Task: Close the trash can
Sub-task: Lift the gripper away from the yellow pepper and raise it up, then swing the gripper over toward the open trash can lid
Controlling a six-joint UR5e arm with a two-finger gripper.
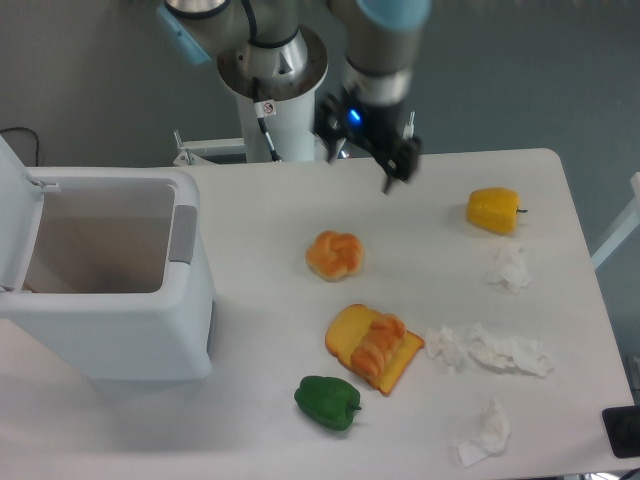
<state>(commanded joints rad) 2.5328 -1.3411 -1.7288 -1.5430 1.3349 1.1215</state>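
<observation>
Pincer hangs above the far part of the counter, fingers pointing down. Both dark fingers show, spread well apart; it is wide open. Nothing is seen in its hold.

Nearest the pincer, toward the camera and slightly to image left, a bread roll sits on the counter. To image right of the pincer, a yellow pepper lies near the counter's right edge, with a crumpled tissue just in front of it.

Farther from the pincer, toward the camera, a slice of bread lies with a croissant on top. Just to image right of these, two more crumpled tissues lie side by side. Farther still, near the front edge, a green pepper lies just in front of the slice, and another tissue lies to its right.

Trash can stands well apart from the pincer, at the counter's image-left side. It is open: the lid stands raised at the can's left edge, and the interior is visible. A grey strip runs along the rim on the side facing the pincer.
</observation>
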